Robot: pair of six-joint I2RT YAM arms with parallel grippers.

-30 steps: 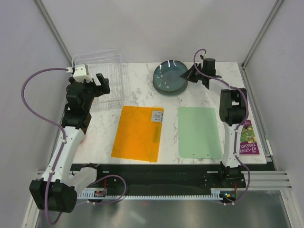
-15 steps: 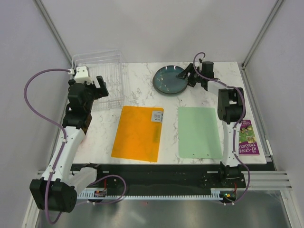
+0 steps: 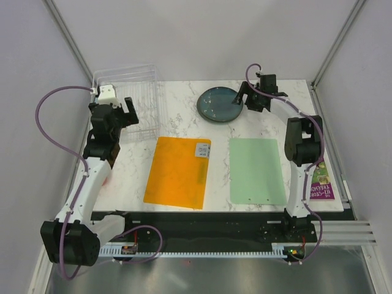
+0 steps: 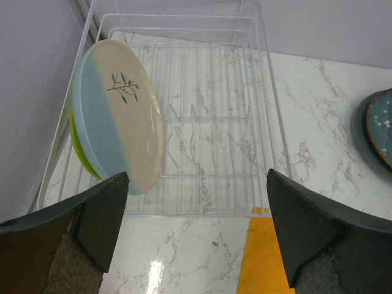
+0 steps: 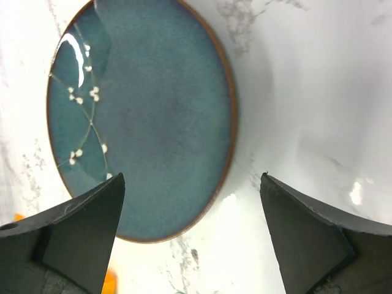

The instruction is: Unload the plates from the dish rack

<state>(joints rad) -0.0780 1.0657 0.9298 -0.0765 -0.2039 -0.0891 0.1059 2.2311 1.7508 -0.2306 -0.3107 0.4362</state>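
Note:
The dish rack (image 3: 130, 101) of thin white wire stands at the back left of the table. A pale blue and cream plate (image 4: 119, 116) leans on edge at the left side of the dish rack (image 4: 208, 110), with a lime green plate (image 4: 79, 152) behind it. My left gripper (image 4: 196, 177) hovers open over the rack's near rim, holding nothing. A dark blue-grey plate (image 3: 218, 104) lies flat on the marble at the back centre. My right gripper (image 5: 191, 180) stands open above that plate's (image 5: 141, 116) right rim, apart from it.
An orange mat (image 3: 179, 171) and a pale green mat (image 3: 257, 170) lie flat side by side on the near half of the table. A printed leaflet (image 3: 318, 182) sits just inside the right table edge. Enclosure walls stand close on both sides.
My right gripper has opened and let go of the dark blue-grey plate, which has dropped from tilted to flat on the table. The left arm has barely shifted.

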